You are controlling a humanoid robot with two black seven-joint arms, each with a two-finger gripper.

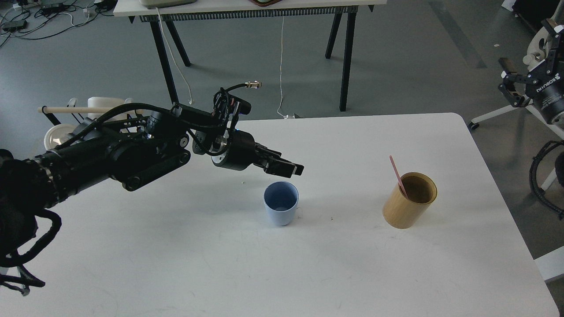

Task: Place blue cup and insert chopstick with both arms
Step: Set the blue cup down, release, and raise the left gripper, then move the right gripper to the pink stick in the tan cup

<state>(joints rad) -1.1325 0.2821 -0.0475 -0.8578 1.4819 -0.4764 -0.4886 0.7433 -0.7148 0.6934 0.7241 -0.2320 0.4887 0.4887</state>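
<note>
The blue cup (280, 209) stands upright and alone on the white table (352, 273), near its middle. My left gripper (286, 166) hovers just above and behind the cup's rim, open and empty, not touching it. The pink-red chopstick (396, 172) leans inside the tan wooden holder (410, 200) to the right of the cup. My right gripper (507, 83) is off the table beyond its right edge, raised, its fingers apart and empty.
A black wire rack with a pale wooden rod (61, 109) and a white lidded cup (59, 135) stand at the table's far left, behind my left arm. A black-legged table (343, 57) stands on the floor beyond.
</note>
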